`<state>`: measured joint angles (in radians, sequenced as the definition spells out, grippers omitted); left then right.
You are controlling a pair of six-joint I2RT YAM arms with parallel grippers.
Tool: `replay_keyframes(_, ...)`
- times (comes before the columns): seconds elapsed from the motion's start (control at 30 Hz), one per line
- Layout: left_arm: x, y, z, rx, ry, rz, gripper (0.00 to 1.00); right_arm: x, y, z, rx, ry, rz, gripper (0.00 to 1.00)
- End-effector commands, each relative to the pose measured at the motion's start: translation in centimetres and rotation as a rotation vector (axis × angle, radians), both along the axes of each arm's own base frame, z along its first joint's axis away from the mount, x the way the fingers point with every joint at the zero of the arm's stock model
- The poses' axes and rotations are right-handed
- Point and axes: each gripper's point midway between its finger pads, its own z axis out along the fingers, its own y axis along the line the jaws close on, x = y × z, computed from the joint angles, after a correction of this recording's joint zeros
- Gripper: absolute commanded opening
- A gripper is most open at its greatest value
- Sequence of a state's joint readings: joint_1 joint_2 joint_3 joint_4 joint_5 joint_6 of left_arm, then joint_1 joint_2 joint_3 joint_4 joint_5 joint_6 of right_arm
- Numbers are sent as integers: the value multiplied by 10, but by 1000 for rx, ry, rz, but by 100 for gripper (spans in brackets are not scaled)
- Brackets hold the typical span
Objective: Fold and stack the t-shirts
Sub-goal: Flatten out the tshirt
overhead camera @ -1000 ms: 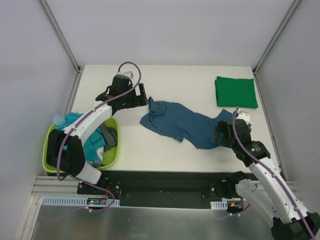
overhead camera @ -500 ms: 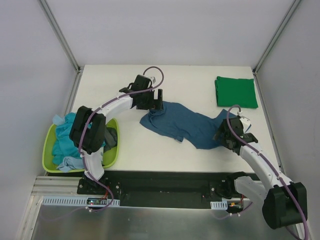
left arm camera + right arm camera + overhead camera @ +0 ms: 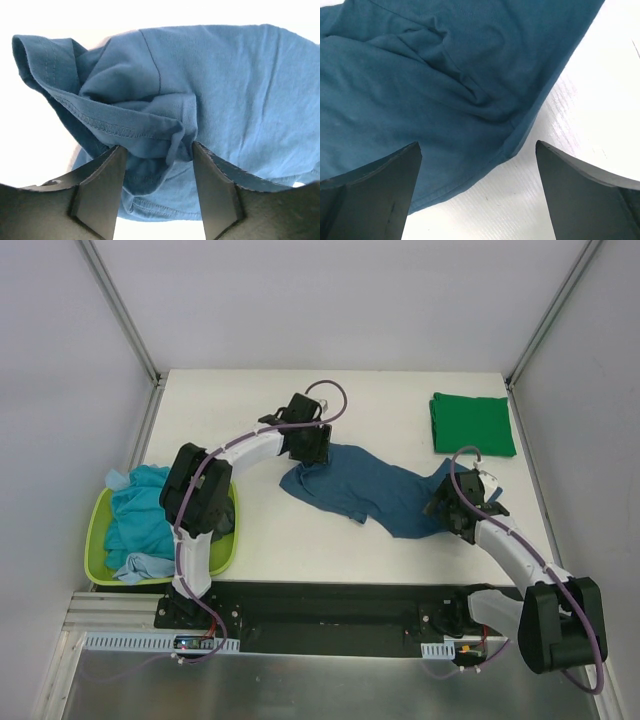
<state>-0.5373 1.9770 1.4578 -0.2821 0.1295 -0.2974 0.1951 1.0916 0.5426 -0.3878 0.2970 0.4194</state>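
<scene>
A dark teal-blue t-shirt (image 3: 365, 485) lies crumpled across the middle of the table. My left gripper (image 3: 312, 445) is down on its upper left corner. In the left wrist view the jaws (image 3: 157, 146) stand half closed, with a bunched hem fold of the shirt (image 3: 225, 90) between them, brushing both fingers. My right gripper (image 3: 452, 508) is at the shirt's lower right end, wide open. Its fingers (image 3: 477, 144) straddle the edge of the cloth (image 3: 395, 90) and bare table. A bright green t-shirt (image 3: 472, 424) lies folded at the back right.
A lime-green basket (image 3: 97, 530) stands at the table's left front edge. It holds light turquoise t-shirts (image 3: 145, 505) and a dark grey one (image 3: 225, 518). Metal frame posts rise at both back corners.
My left arm has swung right from near the basket onto the shirt's upper left corner, and its jaws have narrowed around a fold. My right gripper has edged closer to the shirt's right end.
</scene>
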Motion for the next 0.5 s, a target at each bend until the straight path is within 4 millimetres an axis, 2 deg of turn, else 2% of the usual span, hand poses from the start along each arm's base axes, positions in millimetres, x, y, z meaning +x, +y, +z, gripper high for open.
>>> replay_keyframes(0.0,14,4,6,53,-39,27,42,5,2,-4,26,-10,-14,98)
replay_keyframes(0.03,15,5,8,58,-44,34,27,5,3,-5,28,-6,-12,99)
replay_keyframes(0.1,15,6,9,65,-46,35,3,5,2,-6,29,-6,-13,99)
replay_keyframes(0.13,14,6,10,64,-48,27,0,4,1,-7,26,-4,-14,99)
replay_keyframes(0.27,9,16,24,73,-75,64,0,3,1,-6,38,-11,-20,99)
replay_keyframes(0.37,8,40,43,110,-141,167,0,3,2,-2,49,-30,-25,99)
replay_keyframes(0.47,-2,59,56,109,-186,242,0,3,3,2,64,-56,-30,99)
